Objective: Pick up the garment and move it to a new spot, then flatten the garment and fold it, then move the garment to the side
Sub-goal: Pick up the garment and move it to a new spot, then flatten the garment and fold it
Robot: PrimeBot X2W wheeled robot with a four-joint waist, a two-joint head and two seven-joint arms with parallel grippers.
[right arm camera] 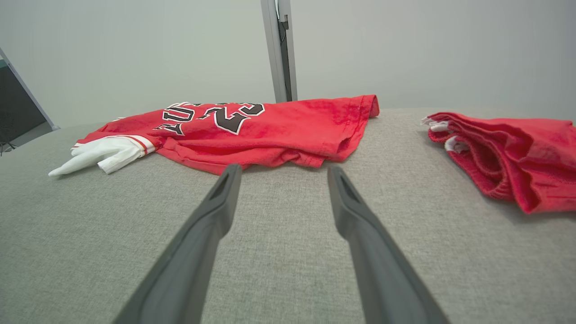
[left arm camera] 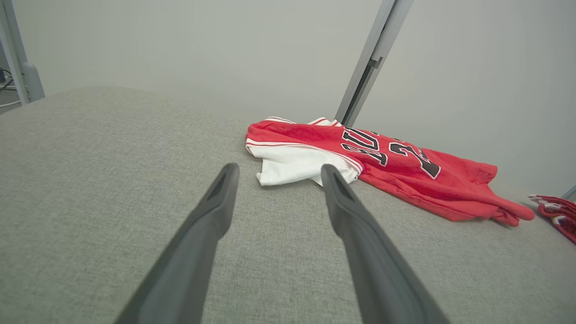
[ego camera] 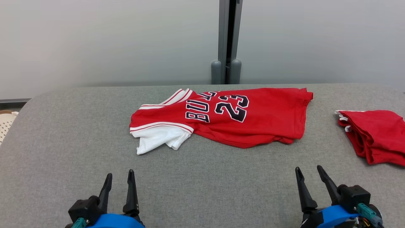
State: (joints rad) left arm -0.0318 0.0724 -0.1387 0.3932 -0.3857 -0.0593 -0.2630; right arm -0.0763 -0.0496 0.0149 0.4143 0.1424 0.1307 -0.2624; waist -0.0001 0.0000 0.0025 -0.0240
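The red basketball jersey [ego camera: 246, 123], cloth with black-and-white "23" lettering and white sleeves trimmed in red, lies loosely spread on the far middle of the grey fabric-covered table [ego camera: 202, 183]. Its collar and sleeves point to the robot's left and its hem to the right. One white sleeve [ego camera: 158, 139] sticks out crumpled at the near left corner, and the lower hem is rumpled along the near edge.

The jersey touches neither tool. In the head view the left gripper [ego camera: 120, 173] rests at the near left of the table, on the near side of the white sleeve and apart from it, with bare table between. Its two long dark fingers stand spread wide and hold nothing. In the left wrist view the left gripper [left arm camera: 279, 167] points toward the sleeve end of the jersey [left arm camera: 405, 180].

The right gripper [ego camera: 308, 167] sits at the near right, on the near side of the jersey's hem corner and apart from it. Its fingers are also spread wide and empty. In the right wrist view the right gripper [right arm camera: 283, 168] points at the jersey's [right arm camera: 270, 130] rumpled near edge.

A second red cloth garment with white cords [ego camera: 376, 136], bunched and folded, lies at the table's right edge, apart from the jersey. Behind the table rises a plain pale grey wall with a grey metal post [ego camera: 229, 38].
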